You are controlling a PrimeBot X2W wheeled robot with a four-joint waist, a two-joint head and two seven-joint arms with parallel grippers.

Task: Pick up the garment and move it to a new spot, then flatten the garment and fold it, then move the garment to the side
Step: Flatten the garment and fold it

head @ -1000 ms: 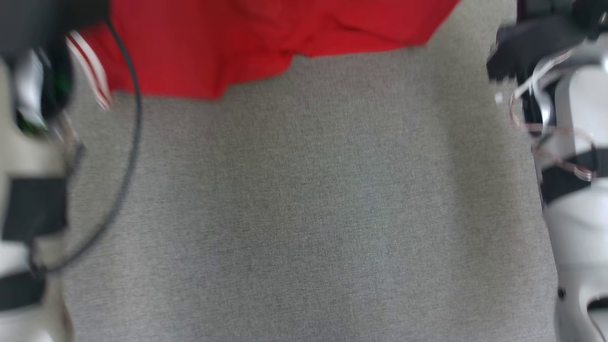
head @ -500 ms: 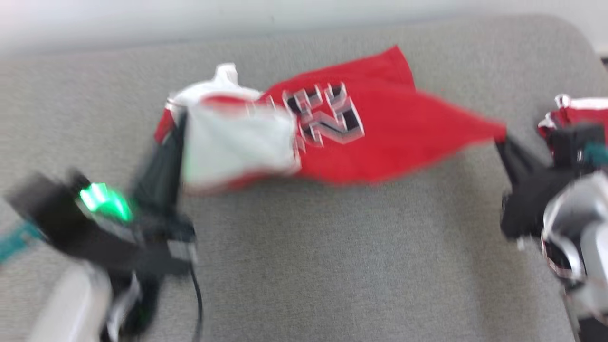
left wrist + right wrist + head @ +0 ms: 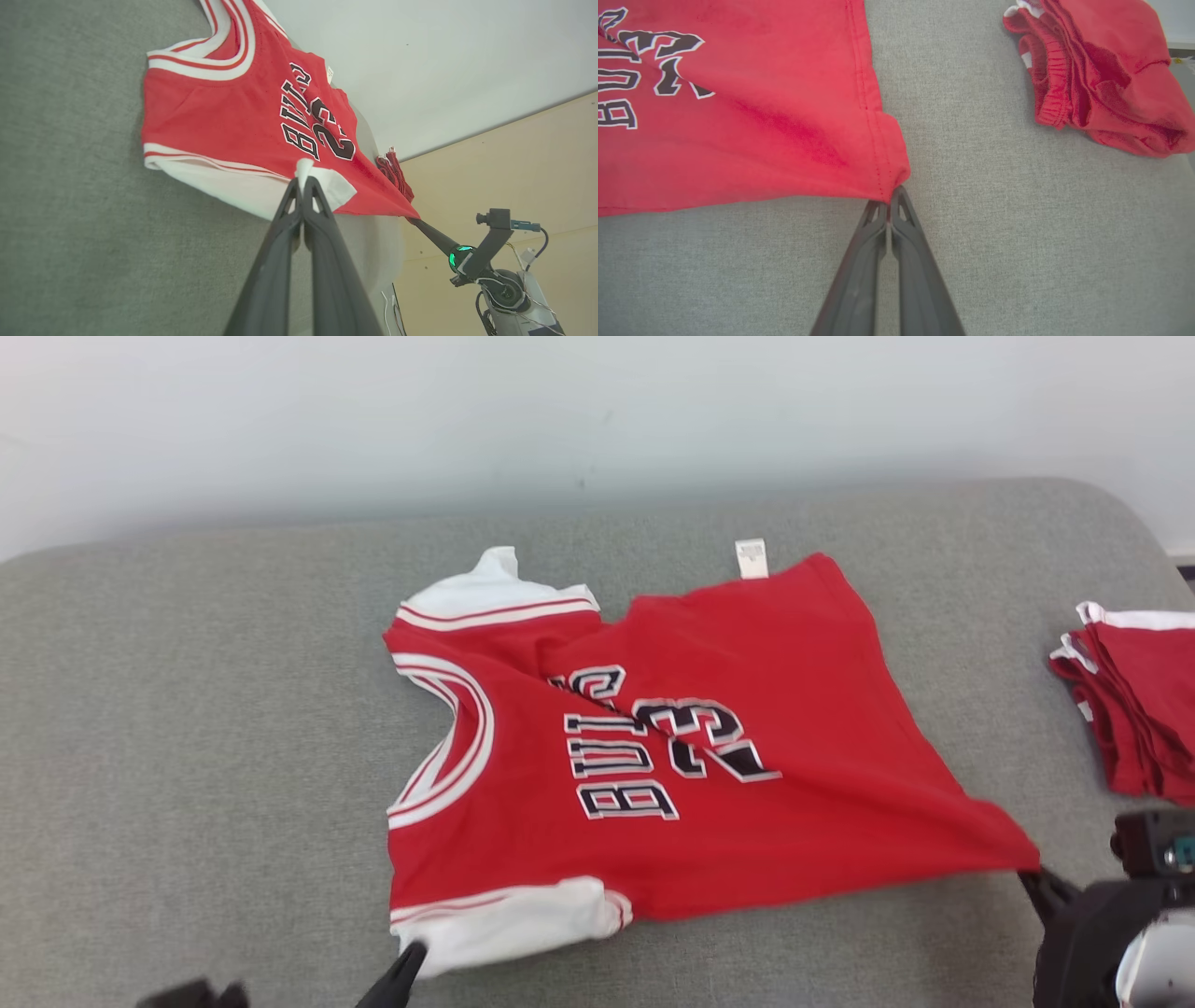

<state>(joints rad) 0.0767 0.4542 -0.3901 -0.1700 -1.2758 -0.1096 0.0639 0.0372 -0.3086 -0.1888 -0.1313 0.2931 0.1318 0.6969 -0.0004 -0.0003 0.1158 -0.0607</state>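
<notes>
Jersey (image 3: 747, 803) lies spread, left gripper (image 3: 302, 183) and right gripper (image 3: 893, 195) pinching corners.

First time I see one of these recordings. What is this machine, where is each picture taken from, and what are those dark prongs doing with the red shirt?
It is a two-armed robot. The wide picture comes from its head camera, looking down at a grey upholstered surface. The other two come from a camera on each wrist, looking along that arm. A red basketball jersey lies spread on the surface, creased diagonally. The left fingers are shut on its white sleeve edge; the right fingers are shut on a hem corner. Folded red garments lie to the robot's right.
</notes>
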